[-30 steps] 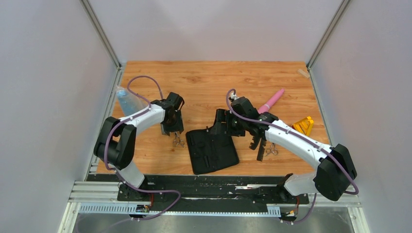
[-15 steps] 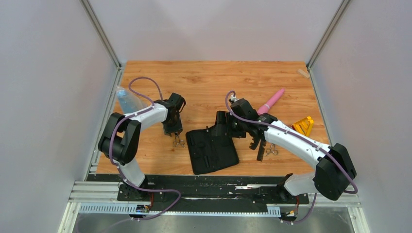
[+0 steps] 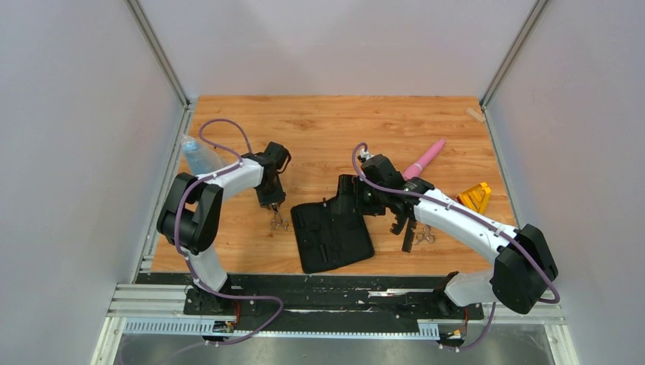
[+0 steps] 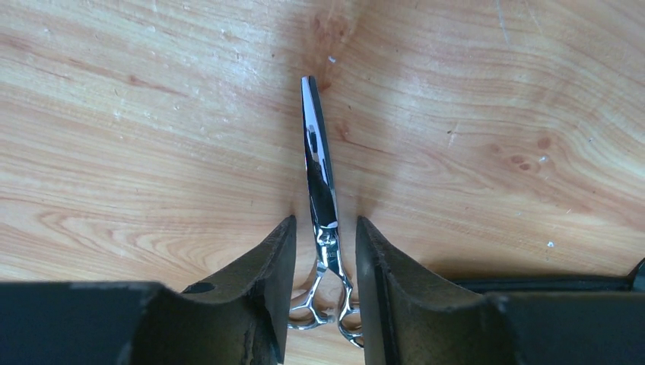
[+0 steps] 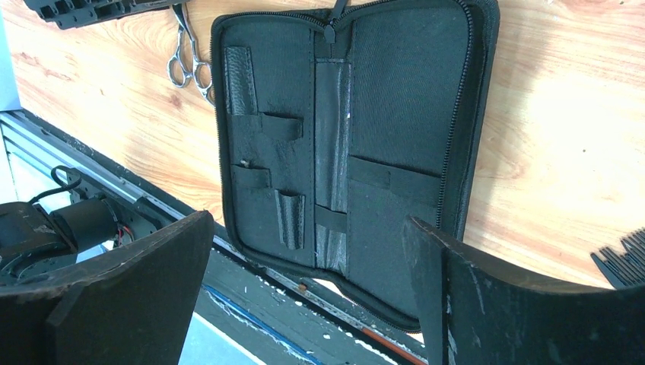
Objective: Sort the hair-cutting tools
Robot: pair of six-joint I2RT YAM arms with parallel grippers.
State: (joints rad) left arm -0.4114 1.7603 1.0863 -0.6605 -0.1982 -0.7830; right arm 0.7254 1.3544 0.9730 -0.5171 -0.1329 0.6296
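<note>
Squeeze the left gripper [image 4: 325, 228], narrow but not yet touching the scissors [image 4: 319, 175], squarely at their pivot; the right gripper [image 5: 308, 224] hangs wide over the case [image 5: 395, 91]

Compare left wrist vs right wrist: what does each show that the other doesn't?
Left wrist only: a close-up of the silver scissors, blades closed and pointing away, lying flat between the fingers of the left gripper with a gap on each side.
Right wrist only: the black zip case lying open, its visible pockets empty; teeth of a black comb at the lower right edge; the right gripper wide open, holding nothing.
Both: the wooden table, and probably the same scissors, seen small beside the case in the right wrist view.
</note>
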